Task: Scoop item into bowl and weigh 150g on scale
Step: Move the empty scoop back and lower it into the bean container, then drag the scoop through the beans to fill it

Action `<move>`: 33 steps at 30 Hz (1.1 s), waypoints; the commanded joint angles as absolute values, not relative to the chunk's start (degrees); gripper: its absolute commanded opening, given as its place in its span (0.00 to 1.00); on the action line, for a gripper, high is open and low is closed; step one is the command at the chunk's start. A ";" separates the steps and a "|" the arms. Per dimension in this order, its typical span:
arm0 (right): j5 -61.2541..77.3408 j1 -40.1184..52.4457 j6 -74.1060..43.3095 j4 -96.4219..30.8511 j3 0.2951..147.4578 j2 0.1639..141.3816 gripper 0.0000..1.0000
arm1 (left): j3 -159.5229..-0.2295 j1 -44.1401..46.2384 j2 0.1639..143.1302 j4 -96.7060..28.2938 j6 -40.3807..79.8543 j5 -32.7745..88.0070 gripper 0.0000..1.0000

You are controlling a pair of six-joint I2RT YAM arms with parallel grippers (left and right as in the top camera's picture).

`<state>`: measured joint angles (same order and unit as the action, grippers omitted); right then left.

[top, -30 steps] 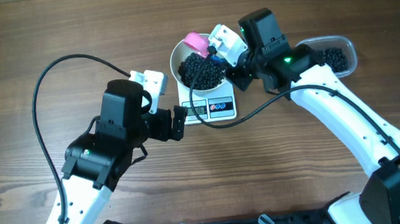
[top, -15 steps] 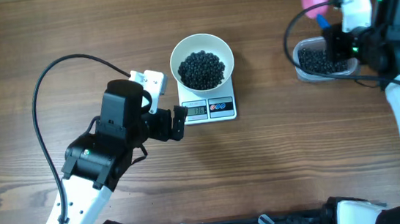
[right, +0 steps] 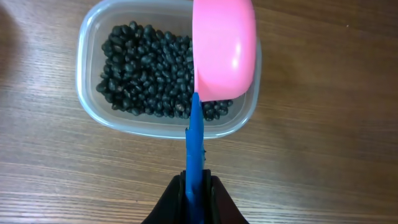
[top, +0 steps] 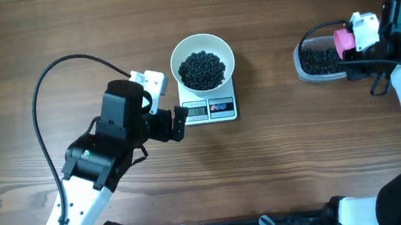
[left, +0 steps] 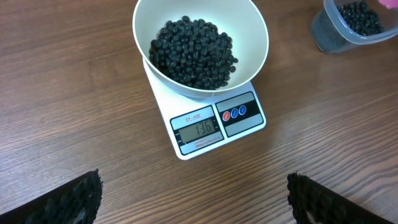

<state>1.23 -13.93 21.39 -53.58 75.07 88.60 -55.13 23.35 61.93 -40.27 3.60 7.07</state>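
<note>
a heap of black beans [top: 203, 69] is seen in the white bowl [top: 178, 54], which is set on the far part of the scale [top: 212, 116], near the middle of the table [top: 300, 154]. digits are shown on the scale's display [left: 198, 129], beside three round buttons. more beans are held in a clear tub [top: 304, 71], well apart to the right. the pink scoop [right: 224, 50] is held over the right part of that tub; whether it touches the beans cannot be told. its blue handle [right: 194, 143] is clenched between the jaws of the right gripper [right: 194, 184]. the left gripper [top: 180, 122] is kept just left of the scale's near edge, its jaws spread wide and nothing held between the fingers [left: 74, 199].
</note>
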 commanded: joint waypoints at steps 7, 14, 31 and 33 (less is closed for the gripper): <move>3.49 -13.93 22.50 -52.31 72.82 90.65 0.04 | -55.42 23.51 62.06 -40.29 3.90 6.52 1.00; 12.45 -13.89 22.28 -50.06 67.75 90.67 0.04 | -55.42 23.53 62.06 -40.29 3.90 6.52 1.00; 20.36 -13.85 22.06 -53.69 67.90 93.73 0.04 | -55.42 23.53 62.06 -40.29 3.90 6.52 1.00; 23.35 -14.55 22.37 -53.67 67.92 93.36 0.04 | -55.42 23.53 62.06 -40.29 3.90 6.52 1.00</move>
<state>17.65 -13.98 21.34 -53.15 67.94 92.79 -55.13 23.35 61.93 -40.27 3.60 7.07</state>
